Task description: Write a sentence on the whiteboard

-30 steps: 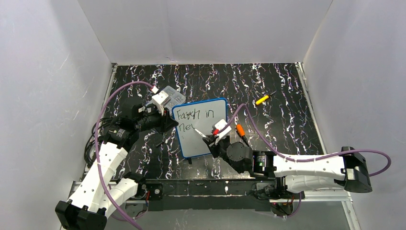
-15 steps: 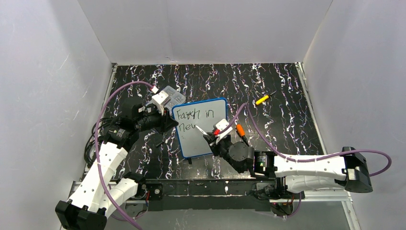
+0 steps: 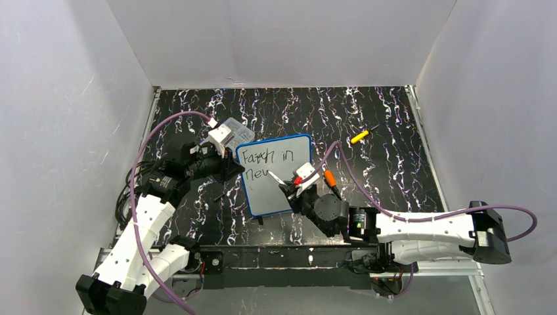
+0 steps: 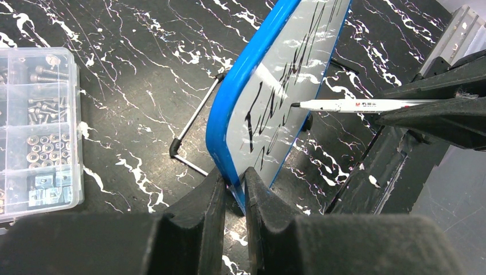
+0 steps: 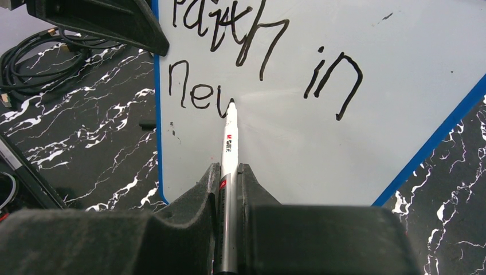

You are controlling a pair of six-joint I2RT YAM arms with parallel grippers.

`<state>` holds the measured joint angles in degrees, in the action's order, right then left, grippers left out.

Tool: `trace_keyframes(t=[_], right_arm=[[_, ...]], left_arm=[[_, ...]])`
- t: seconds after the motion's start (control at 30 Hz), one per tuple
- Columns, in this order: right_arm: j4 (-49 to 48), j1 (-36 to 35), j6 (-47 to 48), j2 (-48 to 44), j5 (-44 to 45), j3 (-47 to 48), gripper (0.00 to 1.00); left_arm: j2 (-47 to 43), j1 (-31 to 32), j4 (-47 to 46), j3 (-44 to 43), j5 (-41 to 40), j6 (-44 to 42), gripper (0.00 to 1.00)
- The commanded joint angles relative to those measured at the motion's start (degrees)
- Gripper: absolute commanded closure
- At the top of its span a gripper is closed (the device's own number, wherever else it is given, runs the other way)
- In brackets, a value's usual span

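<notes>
Black marbled worktop [image 3: 368, 118], whiteboard [image 3: 266, 197] at centre; sentence [image 3: 266, 159] reads roughly "Faith in / Nev". At board's 10 o'clock, clear compartment box [image 4: 34, 126], screws and nuts inside, cut off. Board's edge clamped by left end effector [image 4: 234, 189]; right end effector [image 5: 228, 172] pinches marker [image 5: 230, 134].

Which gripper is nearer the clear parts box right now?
Left. The left gripper clamps the whiteboard edge beside the box; the right gripper holds a pen across the board from it.

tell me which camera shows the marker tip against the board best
Right wrist: the marker fills the centre, its black tip at the end of the second written line on the whiteboard. Left wrist shows it side-on, tip by the tilted board. Top external shows only a tiny white sliver.
</notes>
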<state>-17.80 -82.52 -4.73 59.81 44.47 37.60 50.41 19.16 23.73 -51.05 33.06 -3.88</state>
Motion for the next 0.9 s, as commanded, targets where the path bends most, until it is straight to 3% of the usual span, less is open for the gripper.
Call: trace_keyframes(t=[0.0,0.37,0.87], right_arm=[[1.87,0.34,-2.33,-0.66,3.19,0.51,0.99],[5.09,0.34,-6.97,-1.10,2.11,-1.18,0.99],[2.17,0.34,-1.90,-2.46,4.77,0.57,0.99]], left_arm=[[0.73,0.45,3.61,1.48,-0.12,-1.52,1.00],[0.81,0.45,3.61,1.48,-0.13,-1.53,1.00],[0.85,0.44,3.61,1.56,-0.25,-1.47,1.00]])
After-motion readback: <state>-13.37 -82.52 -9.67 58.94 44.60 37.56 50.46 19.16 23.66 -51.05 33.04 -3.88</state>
